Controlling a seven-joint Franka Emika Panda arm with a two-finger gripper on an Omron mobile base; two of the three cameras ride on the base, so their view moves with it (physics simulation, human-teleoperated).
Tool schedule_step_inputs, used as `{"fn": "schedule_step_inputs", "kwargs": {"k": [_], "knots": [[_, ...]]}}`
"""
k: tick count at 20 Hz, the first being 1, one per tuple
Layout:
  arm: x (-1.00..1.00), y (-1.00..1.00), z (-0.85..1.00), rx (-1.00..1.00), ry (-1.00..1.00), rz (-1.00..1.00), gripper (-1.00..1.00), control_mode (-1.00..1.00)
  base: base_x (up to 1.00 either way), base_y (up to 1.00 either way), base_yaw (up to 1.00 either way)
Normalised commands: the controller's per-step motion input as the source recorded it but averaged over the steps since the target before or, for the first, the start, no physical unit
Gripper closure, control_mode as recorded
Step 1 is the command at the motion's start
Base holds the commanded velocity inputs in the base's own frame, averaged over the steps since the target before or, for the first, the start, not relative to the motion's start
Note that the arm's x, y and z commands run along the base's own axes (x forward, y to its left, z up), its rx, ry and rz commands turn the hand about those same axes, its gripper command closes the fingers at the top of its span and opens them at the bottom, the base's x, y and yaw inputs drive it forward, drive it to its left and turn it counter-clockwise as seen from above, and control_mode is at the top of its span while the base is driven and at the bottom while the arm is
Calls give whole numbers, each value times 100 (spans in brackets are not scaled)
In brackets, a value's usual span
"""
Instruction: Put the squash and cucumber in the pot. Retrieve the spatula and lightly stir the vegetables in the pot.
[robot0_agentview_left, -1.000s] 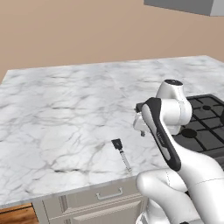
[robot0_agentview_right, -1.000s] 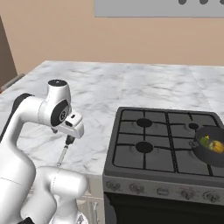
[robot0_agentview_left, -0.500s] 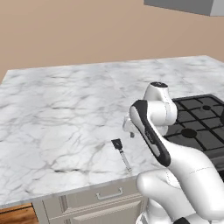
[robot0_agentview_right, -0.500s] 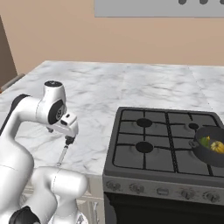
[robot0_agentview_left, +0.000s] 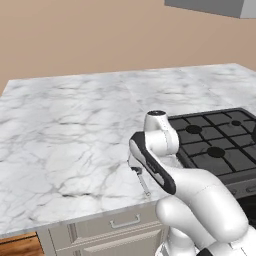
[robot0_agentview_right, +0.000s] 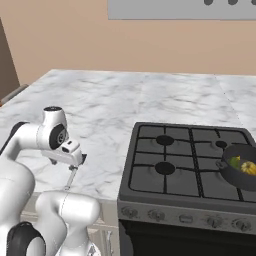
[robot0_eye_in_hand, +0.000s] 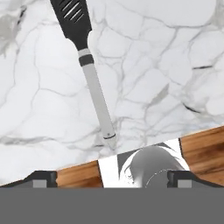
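Hovering above the front edge of the marble counter (robot0_agentview_left: 65, 130), the gripper (robot0_eye_in_hand: 112, 177) has its jaws wide and holds nothing. The spatula (robot0_eye_in_hand: 89, 72) lies flat on the counter near this front edge, just below the hand, its black slotted blade pointing away from the edge. The squash (robot0_agentview_right: 248, 168) and the cucumber (robot0_agentview_right: 236, 161) are already in the pot (robot0_agentview_right: 231, 172) at the right side of the stove (robot0_agentview_right: 192, 165). It seems that grasping the spatula and stirring are left.

Spatula (robot0_eye_in_hand: 89, 65) blade cut off by hand view's top edge; blade hidden behind arm in left base view. Pot (robot0_agentview_right: 239, 167) cropped at right edge.
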Motion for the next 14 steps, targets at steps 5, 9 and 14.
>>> {"fn": "schedule_step_inputs", "kwargs": {"k": [5, 9, 14], "knots": [[7, 0, -50, 0, 1, 0, -100, -100, 0, 0, 0], [16, 1, -57, 0, 3, 0, -100, -100, 0, 0, 0], [6, 4, -63, 0, 1, 0, -100, -100, 0, 0, 0]]}}
